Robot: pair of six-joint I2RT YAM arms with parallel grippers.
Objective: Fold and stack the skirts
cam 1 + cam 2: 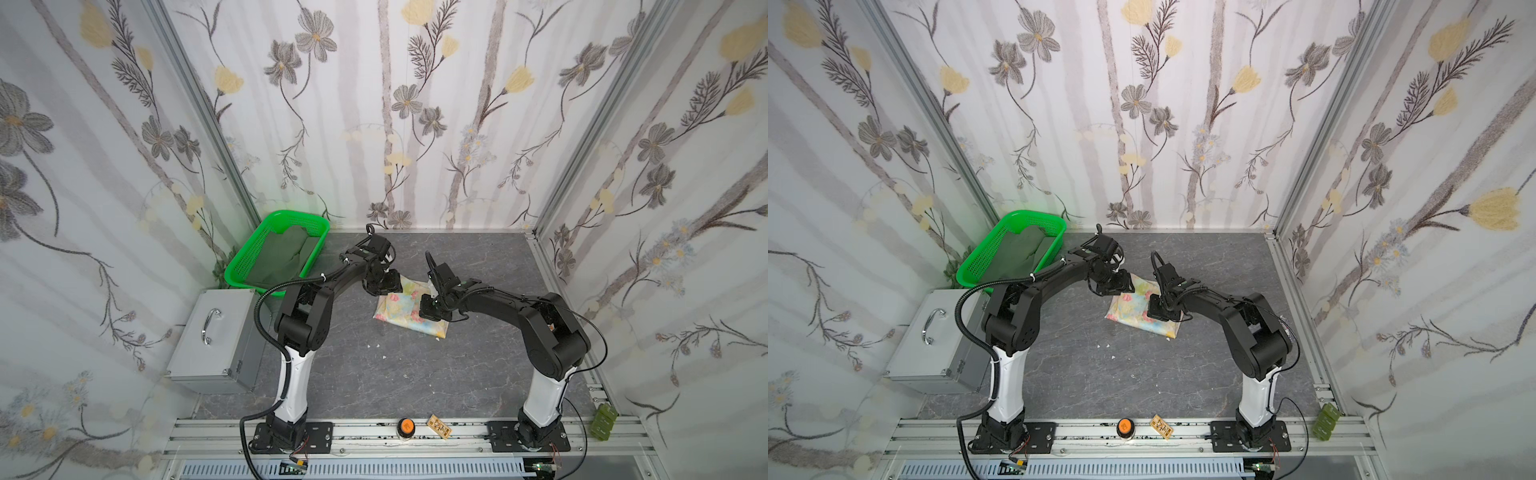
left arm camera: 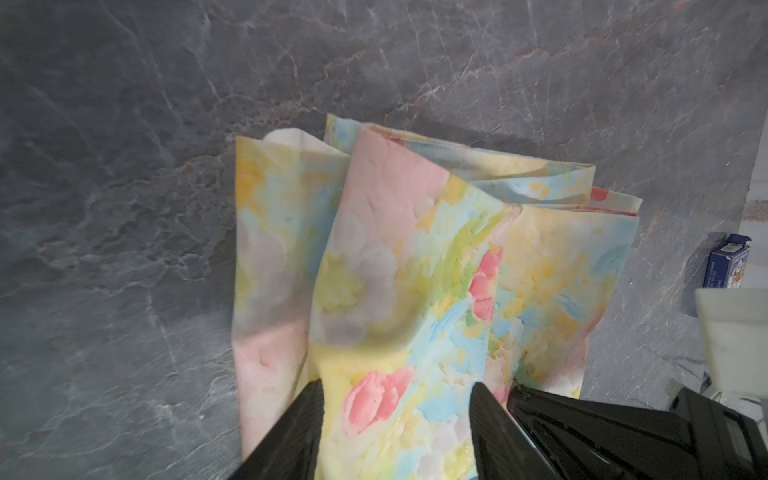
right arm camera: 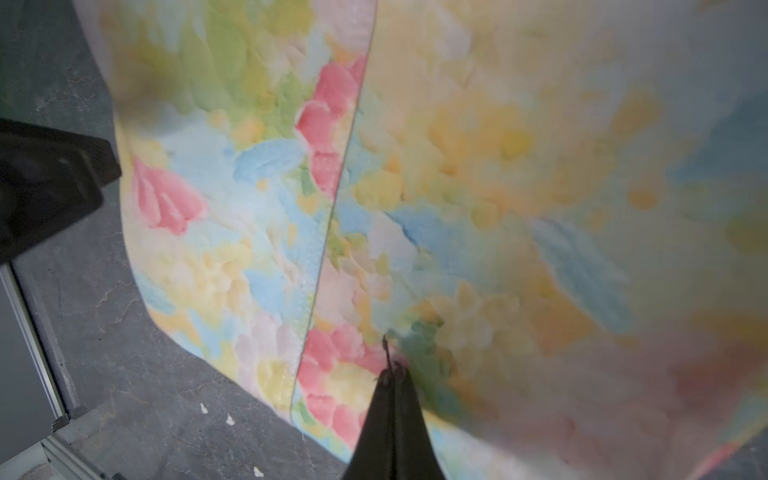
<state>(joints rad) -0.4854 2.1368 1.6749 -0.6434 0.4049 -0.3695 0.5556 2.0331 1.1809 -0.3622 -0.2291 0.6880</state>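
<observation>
Pastel cloth, soft: I'd pin the near half, pinch the raised fold firmly, then carry it over square. Floral skirt [image 1: 399, 309] lies part-folded mid-desk [image 1: 374, 374]. Right gripper [image 3: 390, 374], closed, tips on its near half. Left gripper [image 2: 397, 386], jaws half apart, straddles the fold at the far edge. Olive skirt [image 1: 282, 253] sits in basket [image 1: 245, 259], far left.

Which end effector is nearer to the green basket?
Left. The left end effector is at the floral skirt's edge closest to the basket; the right end effector is farther, over the skirt's other side.
</observation>
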